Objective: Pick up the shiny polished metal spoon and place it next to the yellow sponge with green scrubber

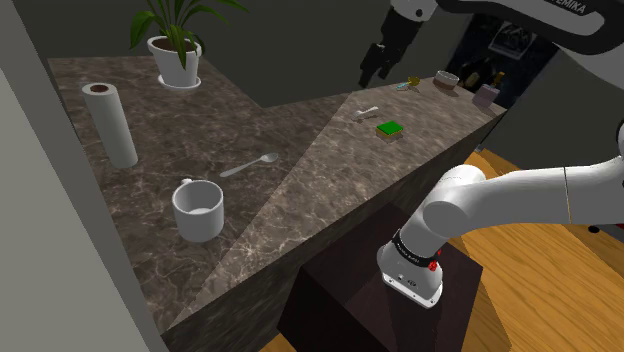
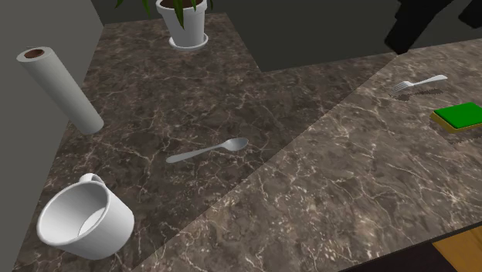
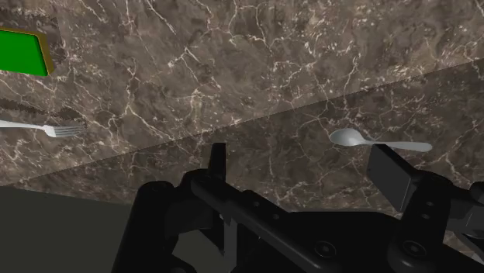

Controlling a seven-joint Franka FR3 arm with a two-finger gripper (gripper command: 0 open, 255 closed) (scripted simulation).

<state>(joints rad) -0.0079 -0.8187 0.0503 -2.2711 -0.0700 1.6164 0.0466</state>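
Nothing is done yet. Over the big dark stone counter [image 1: 330, 190], my white arm [image 1: 520, 200] holds the gripper [image 1: 377, 62] up high, with its fingers wide apart and empty. The sponge [image 2: 461, 116] sits green side up. The spoon [image 2: 208, 150] lies flat, well apart from it, near the white mug [image 2: 81, 224]. I must grab, carry and place it. Letters on the arm look like "EMIKA".
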